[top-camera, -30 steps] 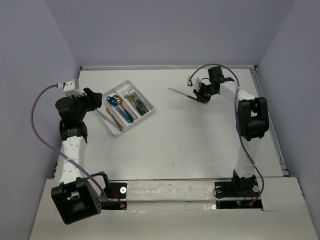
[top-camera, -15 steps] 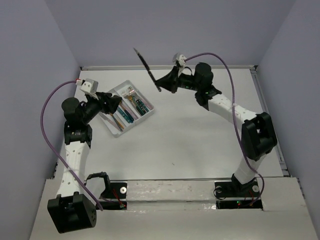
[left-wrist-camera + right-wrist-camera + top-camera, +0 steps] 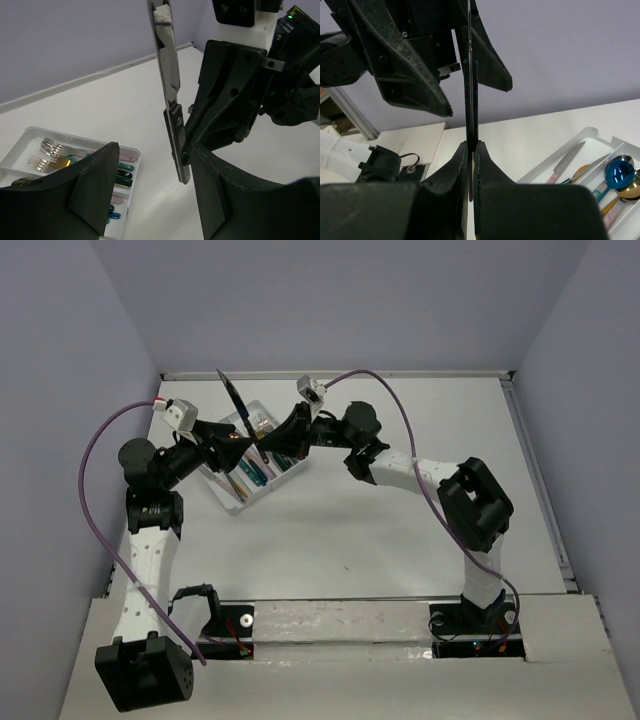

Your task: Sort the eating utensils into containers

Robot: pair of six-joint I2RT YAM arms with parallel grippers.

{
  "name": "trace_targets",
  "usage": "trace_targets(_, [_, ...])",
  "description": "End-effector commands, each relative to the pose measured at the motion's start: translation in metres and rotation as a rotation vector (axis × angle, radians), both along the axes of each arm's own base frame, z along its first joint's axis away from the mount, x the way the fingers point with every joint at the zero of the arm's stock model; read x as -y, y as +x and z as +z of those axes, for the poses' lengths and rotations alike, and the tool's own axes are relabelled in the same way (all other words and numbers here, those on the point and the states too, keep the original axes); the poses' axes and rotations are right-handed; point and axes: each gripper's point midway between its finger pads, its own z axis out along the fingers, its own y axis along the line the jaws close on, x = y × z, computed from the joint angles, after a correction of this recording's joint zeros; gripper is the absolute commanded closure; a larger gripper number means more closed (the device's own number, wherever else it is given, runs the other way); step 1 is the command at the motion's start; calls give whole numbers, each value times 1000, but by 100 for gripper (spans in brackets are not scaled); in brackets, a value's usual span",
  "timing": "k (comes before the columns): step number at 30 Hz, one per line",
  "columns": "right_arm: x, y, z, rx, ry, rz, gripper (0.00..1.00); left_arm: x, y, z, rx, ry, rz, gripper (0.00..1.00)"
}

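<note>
Above the tray (image 3: 222,495) at ten o'clock on the table, the right gripper (image 3: 471,145) pinches the knife (image 3: 170,85) upright between the left gripper's (image 3: 150,160) open jaws, which should close squarely before the right releases.

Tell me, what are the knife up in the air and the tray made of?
The knife looks like metal: its blade is shiny like a mirror. Its dark handle could be plastic or coated metal; it's hard to tell. The tray looks like pale, smooth plastic, with thin molded walls.
</note>
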Motion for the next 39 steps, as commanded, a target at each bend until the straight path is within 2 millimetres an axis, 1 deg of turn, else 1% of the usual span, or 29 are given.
trace_targets(1, [-2,-13,46,103,129,28,100,13,-16,19,80,0,-90,32])
trace_targets(2, [-5,-18,46,104,130,40,100,12,-15,19,81,-2,-87,32])
trace_targets(6, [-7,-14,43,106,119,21,100,18,-22,21,83,-13,-131,32])
trace_targets(7, [-8,-13,42,103,113,18,100,16,-20,21,84,-18,-117,32])
trace_targets(8, [-11,-18,43,108,110,33,100,15,-18,22,84,-21,-108,33])
trace_targets(11, [-13,-18,40,111,103,45,100,14,-15,24,83,-36,-95,37])
trace_targets(12, [-13,-17,41,114,103,44,100,14,-14,25,81,-42,-93,41])
trace_targets(13, [-16,-21,41,116,104,53,100,13,-12,25,75,-49,-87,43])
trace_targets(14, [-16,-21,41,122,103,55,100,12,-11,26,77,-50,-84,50])
trace_targets(17, [-17,-20,41,123,103,55,100,13,-12,24,69,-54,-87,66])
trace_targets(18, [-18,-21,43,124,102,60,100,13,-12,24,68,-56,-88,81])
trace_targets(20, [-19,-21,41,123,96,70,100,13,-11,25,61,-67,-80,97])
trace_targets(21, [-20,-20,39,118,96,70,100,12,-11,26,57,-74,-75,100])
trace_targets(23, [-20,-20,36,113,93,67,100,10,-9,26,40,-96,-54,100])
trace_targets(24, [-20,-19,35,107,91,60,100,6,-7,27,34,-108,-35,100])
trace_targets(25, [-20,-18,30,98,82,55,100,-1,-1,27,19,-129,10,100])
trace_targets(26, [-19,-16,27,89,79,40,75,-8,4,22,-16,-150,48,100])
trace_targets(27, [-18,-16,25,80,77,30,63,-18,10,20,-43,-169,95,100])
trace_targets(28, [-12,-13,29,91,81,11,53,-43,24,13,-89,-207,203,100])
trace_targets(29, [-10,-9,30,80,86,-24,32,-56,31,2,-150,-231,266,100])
trace_targets(30, [-3,-2,18,51,66,-65,19,-71,37,-7,-189,-252,333,100])
trace_targets(31, [4,7,14,35,61,-109,3,-86,44,-20,-230,-265,408,100])
trace_targets(32, [10,13,23,24,75,-169,0,-109,51,-39,-275,-277,538,100])
trace_targets(33, [17,22,6,-5,32,-217,0,-118,54,-51,-286,-270,592,100])
trace_targets(34, [24,27,13,-8,34,-277,0,-121,55,-63,-302,-269,605,100])
trace_targets(37, [33,30,-2,-6,-30,-338,0,-122,60,-82,-352,-265,609,100])
trace_targets(38, [39,29,-5,1,-44,-359,0,-121,63,-93,-391,-263,593,100])
trace_targets(39, [41,27,-8,3,-54,-364,0,-120,65,-100,-414,-267,589,100])
